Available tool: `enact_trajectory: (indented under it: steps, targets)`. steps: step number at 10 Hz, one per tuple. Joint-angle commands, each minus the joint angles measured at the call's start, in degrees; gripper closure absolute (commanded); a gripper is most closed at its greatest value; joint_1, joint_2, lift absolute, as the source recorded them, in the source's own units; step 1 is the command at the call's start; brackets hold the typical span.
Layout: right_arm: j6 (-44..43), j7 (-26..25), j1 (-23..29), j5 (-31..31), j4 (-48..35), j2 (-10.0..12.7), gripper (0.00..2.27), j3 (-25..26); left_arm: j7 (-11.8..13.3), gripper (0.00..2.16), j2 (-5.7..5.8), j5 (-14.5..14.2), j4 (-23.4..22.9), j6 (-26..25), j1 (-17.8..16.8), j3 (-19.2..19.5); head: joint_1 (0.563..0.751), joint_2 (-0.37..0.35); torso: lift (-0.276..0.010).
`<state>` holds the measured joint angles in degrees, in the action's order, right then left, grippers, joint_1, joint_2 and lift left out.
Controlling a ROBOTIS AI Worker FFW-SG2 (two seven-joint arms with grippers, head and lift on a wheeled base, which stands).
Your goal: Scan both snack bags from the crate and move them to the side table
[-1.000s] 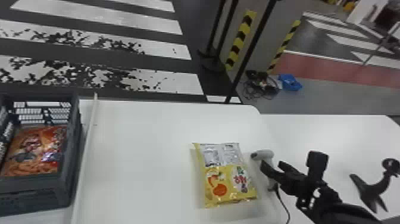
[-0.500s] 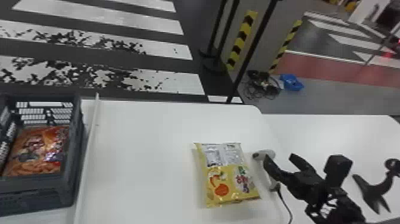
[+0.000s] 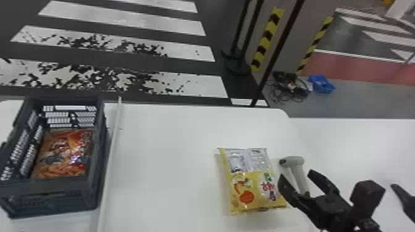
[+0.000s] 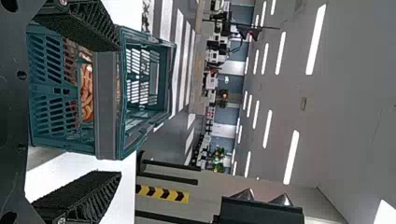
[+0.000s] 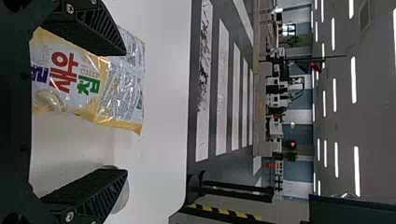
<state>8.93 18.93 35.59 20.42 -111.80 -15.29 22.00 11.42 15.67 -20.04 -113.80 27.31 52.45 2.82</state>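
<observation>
My right gripper [image 3: 296, 182] is open just right of the yellow snack bag [image 3: 253, 185], over the grey handheld scanner [image 3: 296, 172] standing on the table. In the right wrist view, the right gripper [image 5: 123, 112] has the bag [image 5: 84, 79] beyond one finger and a rounded part of the scanner [image 5: 122, 196] behind the other. The orange snack bag [image 3: 64, 154] lies inside the dark crate [image 3: 98, 185] at the left. The left gripper [image 4: 116, 109] stands open in the left wrist view, with the crate [image 4: 107, 102] beyond its fingers, the orange bag [image 4: 87, 88] seen inside.
A pale raised strip [image 3: 112, 154] runs along the white table [image 3: 166, 172] beside the crate. The side table [image 3: 364, 145] adjoins on the right, with a dark curved object [image 3: 404, 197] at its right edge. Black poles stand behind the tables.
The right gripper has risen and drawn back, its fingers now spread over the scanner. Both bags and the crate have stayed in place.
</observation>
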Motion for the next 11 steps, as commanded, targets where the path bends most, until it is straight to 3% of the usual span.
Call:
enact_trajectory:
  steps: [1, 3, 6, 11]
  targets:
    - [2.46, -0.3, -1.05, -0.65, -1.31, 1.41, 0.1, -2.31, 0.0, 0.04, 0.06, 0.0, -0.02, 0.15, -0.15, -0.36, 0.695, -0.25, -0.095]
    - [5.97, -0.83, -5.53, -5.57, -0.08, 1.58, 0.1, -6.88, 0.09, 0.04, 0.15, -0.09, -0.19, 0.5, 0.38, -0.09, 0.695, -0.19, -0.095]
    - [10.89, -0.83, -13.97, -6.8, 7.39, -0.17, 0.1, -10.31, 0.09, 0.04, 0.15, -0.09, -0.19, 0.5, 0.64, -0.01, 0.695, -0.128, -0.095]
    - [15.46, -0.74, -19.51, -5.66, 14.16, -2.02, 0.13, -13.04, 0.09, 0.04, -0.2, 0.26, -0.46, 0.32, 0.82, -0.09, 0.695, -0.127, -0.095]
